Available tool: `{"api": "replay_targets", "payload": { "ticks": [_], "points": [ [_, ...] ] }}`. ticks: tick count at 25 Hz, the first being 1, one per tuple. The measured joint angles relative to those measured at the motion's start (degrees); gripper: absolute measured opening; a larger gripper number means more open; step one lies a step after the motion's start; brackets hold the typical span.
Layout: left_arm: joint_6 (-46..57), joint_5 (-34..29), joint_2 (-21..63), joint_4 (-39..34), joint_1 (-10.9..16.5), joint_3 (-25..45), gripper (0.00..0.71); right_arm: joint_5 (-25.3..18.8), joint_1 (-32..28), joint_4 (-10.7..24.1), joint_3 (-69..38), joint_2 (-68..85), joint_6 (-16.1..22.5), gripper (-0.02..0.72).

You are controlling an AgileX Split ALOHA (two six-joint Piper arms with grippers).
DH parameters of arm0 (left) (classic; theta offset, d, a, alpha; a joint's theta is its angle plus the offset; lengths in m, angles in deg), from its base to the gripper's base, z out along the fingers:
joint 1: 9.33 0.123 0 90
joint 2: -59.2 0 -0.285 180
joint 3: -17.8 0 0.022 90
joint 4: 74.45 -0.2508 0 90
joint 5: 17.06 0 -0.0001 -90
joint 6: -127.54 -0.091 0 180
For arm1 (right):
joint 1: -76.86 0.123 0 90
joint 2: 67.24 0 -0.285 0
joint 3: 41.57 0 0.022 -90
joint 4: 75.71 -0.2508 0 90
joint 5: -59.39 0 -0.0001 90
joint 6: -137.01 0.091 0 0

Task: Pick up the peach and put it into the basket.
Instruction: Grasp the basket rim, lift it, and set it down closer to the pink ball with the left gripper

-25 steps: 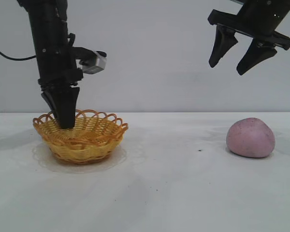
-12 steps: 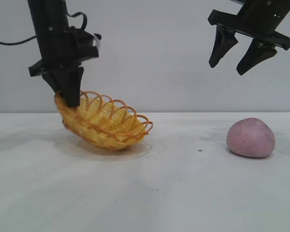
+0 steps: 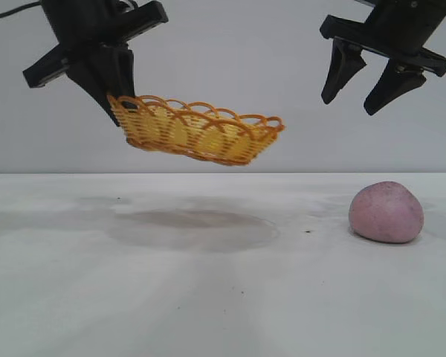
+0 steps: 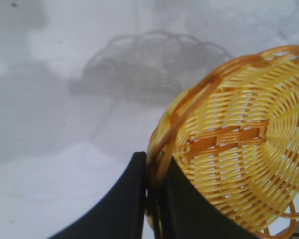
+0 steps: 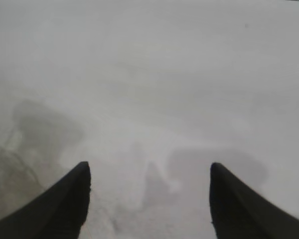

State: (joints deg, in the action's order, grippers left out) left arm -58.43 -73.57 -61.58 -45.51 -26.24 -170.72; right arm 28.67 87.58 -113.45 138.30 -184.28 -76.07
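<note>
The yellow-orange wicker basket (image 3: 197,131) hangs in the air at upper left, tilted, well above the table. My left gripper (image 3: 117,110) is shut on the basket's rim at its left end. The left wrist view shows the rim pinched between the two black fingers, with the basket (image 4: 239,144) beside my left gripper (image 4: 153,172). The pink-mauve peach (image 3: 386,212) lies on the white table at the right. My right gripper (image 3: 350,99) is open and empty, high above and a little left of the peach. The right wrist view shows my right gripper (image 5: 149,174) over bare table; the peach is out of that view.
The white table (image 3: 223,297) carries the basket's shadow (image 3: 193,227) below the lifted basket. A grey wall stands behind.
My left gripper has lifted the basket off the table by its rim and carried it up and to the right. The right arm and the peach have not moved.
</note>
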Motion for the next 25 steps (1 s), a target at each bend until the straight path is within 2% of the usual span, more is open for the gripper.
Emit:
{"api": "replay_targets", "payload": {
  "ticks": [4,9,13,19,25],
  "points": [
    [-0.3,10.1,4.3,7.7,-2.6,12.9,0.000,0.0,0.0,0.0,0.0,0.0,-0.1,0.428],
    [-3.8,17.9,4.5,19.3,-3.1,21.2,0.000,0.0,0.0,0.0,0.0,0.0,-0.1,0.428],
    [-6.2,21.3,3.4,23.1,-3.1,21.7,0.000,0.0,0.0,0.0,0.0,0.0,-0.1,0.428],
    [-7.9,22.1,-0.9,23.6,-3.1,21.2,0.000,0.0,0.0,-0.1,0.0,0.0,-0.1,0.428],
    [-9.4,23.8,-1.2,23.9,-3.1,19.7,0.000,0.0,0.0,-0.1,0.0,0.0,-0.1,0.428]
  ]
}}
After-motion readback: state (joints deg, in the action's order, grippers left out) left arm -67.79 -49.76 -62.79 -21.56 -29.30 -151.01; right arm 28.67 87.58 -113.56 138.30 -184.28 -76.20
